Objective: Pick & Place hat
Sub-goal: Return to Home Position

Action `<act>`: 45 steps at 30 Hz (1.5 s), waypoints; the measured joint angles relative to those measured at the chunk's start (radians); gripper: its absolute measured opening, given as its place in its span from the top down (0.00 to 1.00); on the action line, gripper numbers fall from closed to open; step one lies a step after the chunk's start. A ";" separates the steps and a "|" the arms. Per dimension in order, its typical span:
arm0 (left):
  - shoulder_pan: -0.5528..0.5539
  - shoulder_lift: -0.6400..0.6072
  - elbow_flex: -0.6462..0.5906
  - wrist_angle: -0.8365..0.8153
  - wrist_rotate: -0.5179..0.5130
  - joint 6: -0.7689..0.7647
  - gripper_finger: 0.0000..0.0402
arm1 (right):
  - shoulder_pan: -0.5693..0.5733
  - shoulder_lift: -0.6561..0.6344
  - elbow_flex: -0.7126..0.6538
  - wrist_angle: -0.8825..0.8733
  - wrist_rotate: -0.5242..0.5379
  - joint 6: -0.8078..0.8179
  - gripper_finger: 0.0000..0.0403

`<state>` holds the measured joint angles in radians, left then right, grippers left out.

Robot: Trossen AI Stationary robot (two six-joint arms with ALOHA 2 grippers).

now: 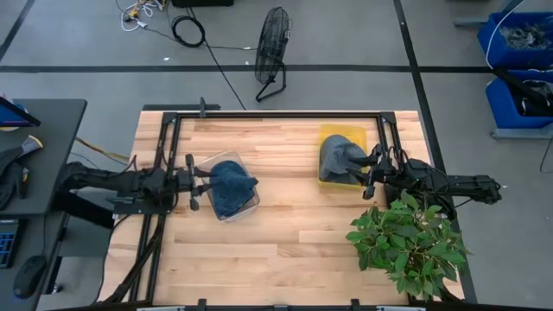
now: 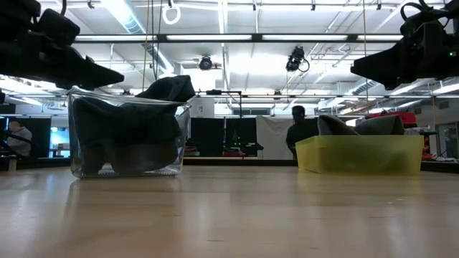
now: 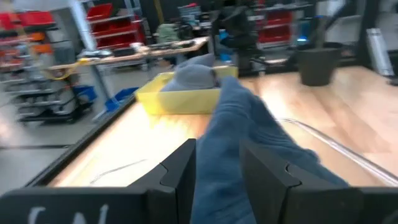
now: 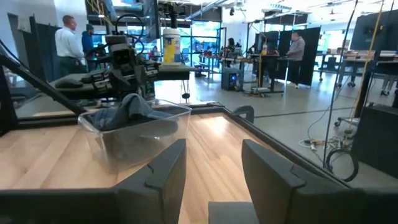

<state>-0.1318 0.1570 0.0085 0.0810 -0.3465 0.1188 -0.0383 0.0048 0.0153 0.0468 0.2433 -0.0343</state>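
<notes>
— Where's the blue cap point(image 1: 230, 184)?

— Inside the transparent bin point(image 4: 143, 140), which sits on the bench point(image 1: 285, 250) toward its left edge. Part of the cap pokes up above the rim.

— And the gray ones?

— The gray caps point(image 1: 339, 158) lie heaped in the yellow bin point(image 1: 344, 134), toward the right edge and close to the edge nearest the fan point(image 1: 272, 47). They cover the end of the bin away from the fan; the other end is bare.

— Is the left gripper point(image 1: 200, 183) holding anything?

— No. It hangs level with its fingertips over the transparent bin, on the side facing the left edge, its fingers point(image 3: 177, 177) apart. The blue cap shows past the gap between them.

— The right gripper point(image 1: 367, 175)?

— Above the yellow bin, on the side toward the right edge. Its fingers point(image 4: 165, 177) are apart too, with nothing between them.

— Anything else on the bench?

— A potted plant point(image 1: 406, 242) at the right corner away from the fan.
</notes>
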 joint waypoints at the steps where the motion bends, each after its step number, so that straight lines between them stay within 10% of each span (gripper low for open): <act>1: 0.014 0.000 0.000 -0.001 0.035 0.001 0.69 | 0.000 0.000 0.000 0.000 0.000 -0.002 0.60; 45: 0.062 0.000 -0.001 -0.025 0.126 -0.082 0.69 | 0.000 0.000 0.000 0.000 0.002 -0.004 0.60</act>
<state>-0.0700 0.1570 0.0078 0.0563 -0.2201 0.0368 -0.0386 0.0048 0.0154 0.0470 0.2449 -0.0387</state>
